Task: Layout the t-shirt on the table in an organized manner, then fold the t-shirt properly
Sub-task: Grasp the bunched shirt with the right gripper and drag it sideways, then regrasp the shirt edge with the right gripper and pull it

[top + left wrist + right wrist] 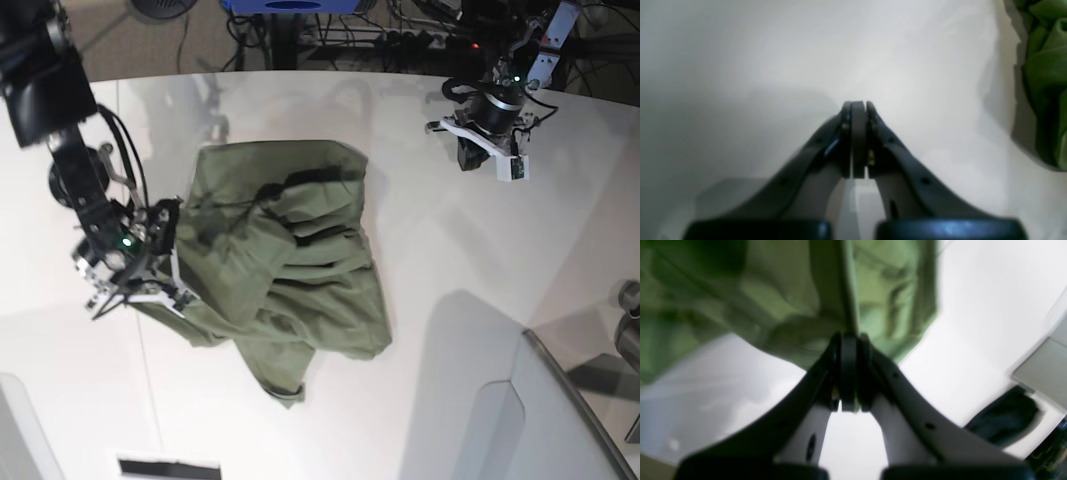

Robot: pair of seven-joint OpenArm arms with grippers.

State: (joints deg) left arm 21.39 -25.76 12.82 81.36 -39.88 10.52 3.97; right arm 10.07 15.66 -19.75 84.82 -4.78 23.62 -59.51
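The olive-green t-shirt (290,260) lies crumpled and bunched on the white table (450,260), left of centre. My right gripper (168,232) is at the shirt's left edge. In the right wrist view this gripper (849,338) is shut on a fold of the t-shirt (790,290), whose cloth hangs lifted above the table (973,306). My left gripper (468,155) is at the far right of the table, well apart from the shirt. In its own view the left gripper (858,105) is shut on nothing over the bare table (773,66). Only a strip of the t-shirt (1047,76) shows at that frame's right edge.
Cables and equipment (420,30) crowd the floor beyond the table's far edge. A pale curved panel (560,420) rises at the front right, and a dark strip (170,467) sits at the front edge. A dark rounded object (1003,420) lies low right in the right wrist view.
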